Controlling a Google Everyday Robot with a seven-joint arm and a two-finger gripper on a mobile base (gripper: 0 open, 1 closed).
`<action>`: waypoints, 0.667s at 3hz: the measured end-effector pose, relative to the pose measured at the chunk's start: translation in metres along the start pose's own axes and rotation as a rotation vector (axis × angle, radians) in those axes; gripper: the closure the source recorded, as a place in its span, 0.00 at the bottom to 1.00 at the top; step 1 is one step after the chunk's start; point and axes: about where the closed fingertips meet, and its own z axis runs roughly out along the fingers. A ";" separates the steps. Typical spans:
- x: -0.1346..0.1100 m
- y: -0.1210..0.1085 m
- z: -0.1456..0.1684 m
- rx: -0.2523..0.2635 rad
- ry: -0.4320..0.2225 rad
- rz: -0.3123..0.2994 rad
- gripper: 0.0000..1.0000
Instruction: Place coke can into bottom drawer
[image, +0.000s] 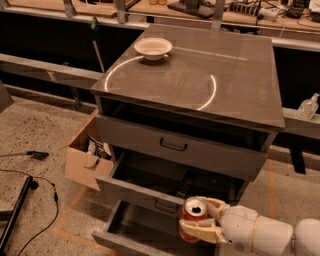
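Note:
My gripper comes in from the lower right and is shut on the coke can, a red can with a silver top, held upright. The can hangs above the right part of the open bottom drawer, the lowest grey tray of the cabinet. The middle drawer with its black handle is also pulled out, just above and behind the can. The top drawer is nearly closed.
A white bowl sits on the cabinet top. A cardboard box stands left of the cabinet. Black cables and a pole lie on the floor at left. A clear bottle stands at right.

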 end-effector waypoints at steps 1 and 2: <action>0.004 -0.009 0.004 0.037 0.011 0.001 1.00; 0.004 -0.007 0.004 0.030 0.010 0.001 1.00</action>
